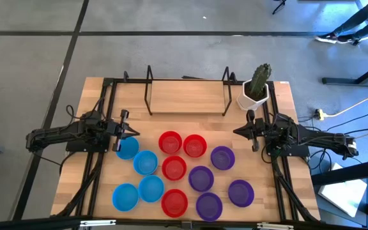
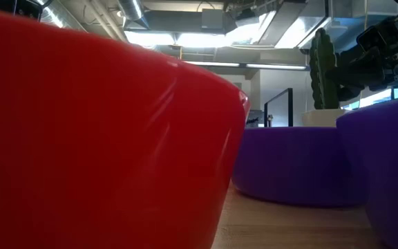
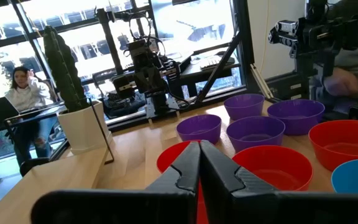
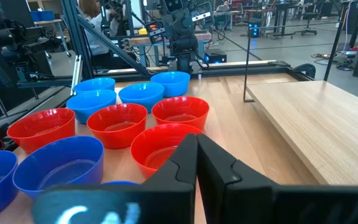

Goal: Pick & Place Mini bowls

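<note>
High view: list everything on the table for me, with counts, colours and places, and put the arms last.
blue bowls: 4, blue, left part of the cluster, near the left arm.
red bowls: 4, red, middle column of the cluster.
purple bowls: 4, purple, right part of the cluster.
cactus in a pot: 1, green plant in a white pot, far right corner of the table.
raised shelf: 1, pale wood on a black wire frame, far middle of the table.
table: 1, pale wood.
left gripper: shut, empty, beside the farthest blue bowl.
right gripper: shut, empty, beyond the purple bowls, near the cactus pot.
</note>
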